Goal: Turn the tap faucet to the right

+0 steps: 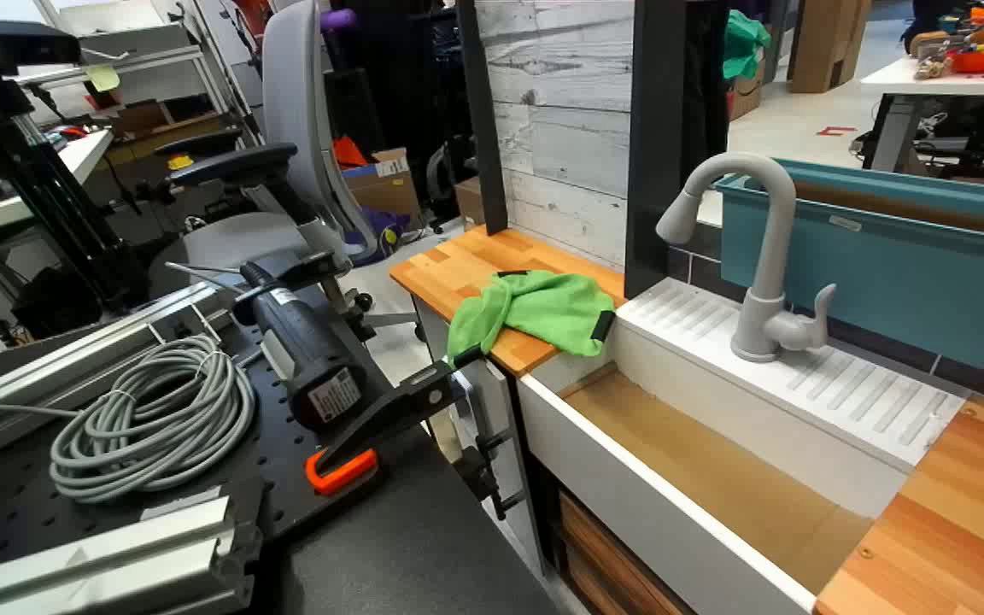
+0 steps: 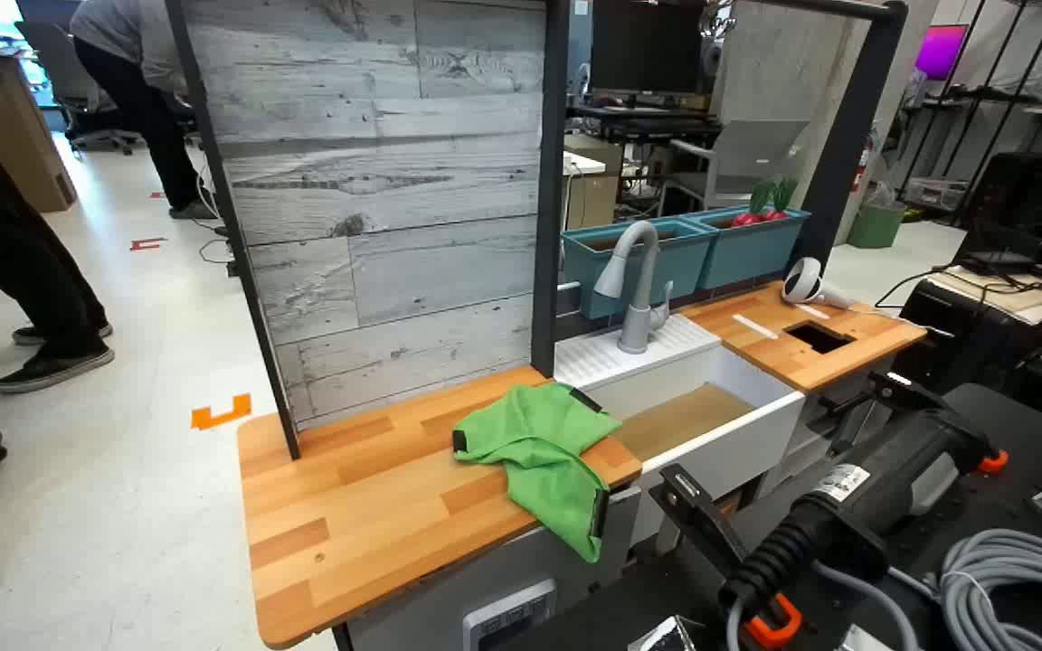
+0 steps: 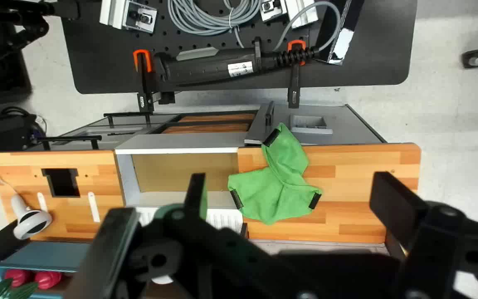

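Note:
The tap faucet [image 1: 778,231] is matte grey with an arched gooseneck. It stands upright on the white ribbed ledge behind the sink in both exterior views [image 2: 639,298]. Its spout head [image 1: 677,217] points left in both exterior views, toward the plank panel. Its small side lever [image 1: 822,313] is on the right of the base. In the wrist view the faucet is hidden behind my gripper. My gripper [image 3: 291,185] shows only in the wrist view, with fingers wide apart and nothing between them. It is high above the counter, apart from the faucet.
A green cloth [image 1: 543,312] lies on the wooden counter [image 2: 367,506] beside the sink [image 1: 654,478]. Teal planters [image 2: 750,253] stand behind the faucet. The plank panel [image 2: 376,181] rises behind the counter. A black handheld device [image 3: 210,66] and coiled grey cable [image 3: 214,16] lie on the black table.

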